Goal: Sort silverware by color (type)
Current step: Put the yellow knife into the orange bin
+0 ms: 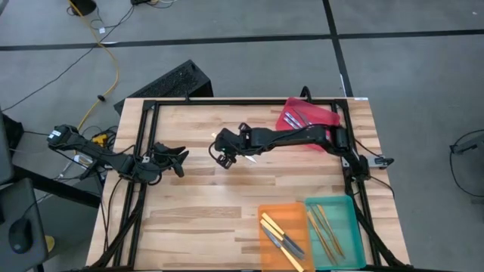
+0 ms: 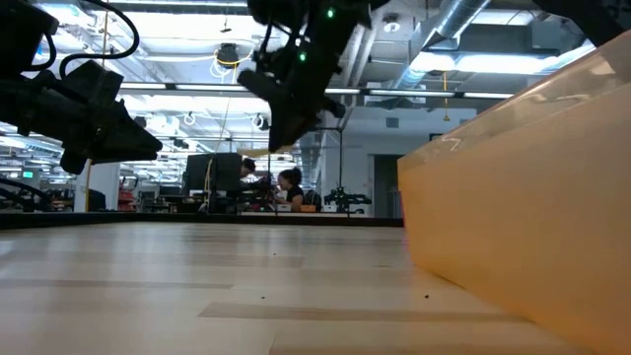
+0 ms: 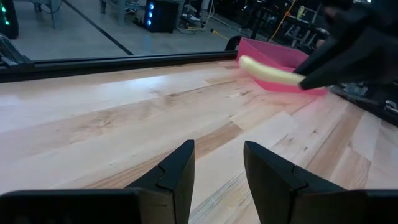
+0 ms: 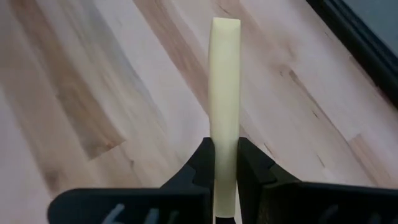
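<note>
My right gripper hangs above the middle of the table, shut on a piece of silverware with a pale yellow handle. That handle also shows in the left wrist view, in front of the red tray. My left gripper waits at the table's left side, open with nothing between its fingers. More silverware lies in the red tray at the far right. Yellow-handled pieces lie in the orange tray. Wood-coloured ones lie in the teal tray. My right gripper pinches the yellow handle between its two fingers. The handle runs along the fingers, and its blunt free end sticks out well past the fingertips. The fingers slant down from the table's right side. The piece is lifted clear of the table; its other end shows beneath the arm.
The red tray stands at the far right. The orange tray and the teal tray stand side by side at the near right edge. Bare wood stretches between the arms and the near edge. People sit in the room beyond the table.
</note>
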Motion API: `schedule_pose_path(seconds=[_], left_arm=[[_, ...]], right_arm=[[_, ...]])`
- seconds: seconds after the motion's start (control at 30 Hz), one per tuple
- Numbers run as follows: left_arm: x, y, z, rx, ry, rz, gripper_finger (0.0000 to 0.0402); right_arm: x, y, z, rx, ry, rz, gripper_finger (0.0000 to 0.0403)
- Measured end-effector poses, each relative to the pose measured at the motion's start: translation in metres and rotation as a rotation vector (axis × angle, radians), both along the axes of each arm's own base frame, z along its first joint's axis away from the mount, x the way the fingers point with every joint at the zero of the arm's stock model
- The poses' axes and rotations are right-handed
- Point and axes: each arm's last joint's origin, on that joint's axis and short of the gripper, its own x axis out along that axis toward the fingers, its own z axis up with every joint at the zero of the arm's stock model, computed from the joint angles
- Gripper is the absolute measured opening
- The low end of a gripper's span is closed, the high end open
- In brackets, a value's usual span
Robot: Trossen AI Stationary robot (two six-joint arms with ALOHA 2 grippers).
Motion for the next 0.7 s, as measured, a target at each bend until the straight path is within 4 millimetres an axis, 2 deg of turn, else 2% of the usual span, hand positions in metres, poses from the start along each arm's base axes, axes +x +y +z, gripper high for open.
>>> schedule_pose_path(seconds=[0.27,0.47,0.7], left_arm=[[0.000,0.000,0.000,0.000,0.000,0.000,0.0122],[0.000,0.000,0.000,0.000,0.000,0.000,0.0122],[0.000,0.000,0.000,0.000,0.000,0.000,0.0122]], right_arm=[[-0.001,0.018,0.040,-0.025,0.022,0.069,0.0044],[-0.004,0.045,0.071,-0.090,-0.005,0.123,0.0044],[-0.010,0.073,0.099,-0.131,-0.051,0.152,0.0044]])
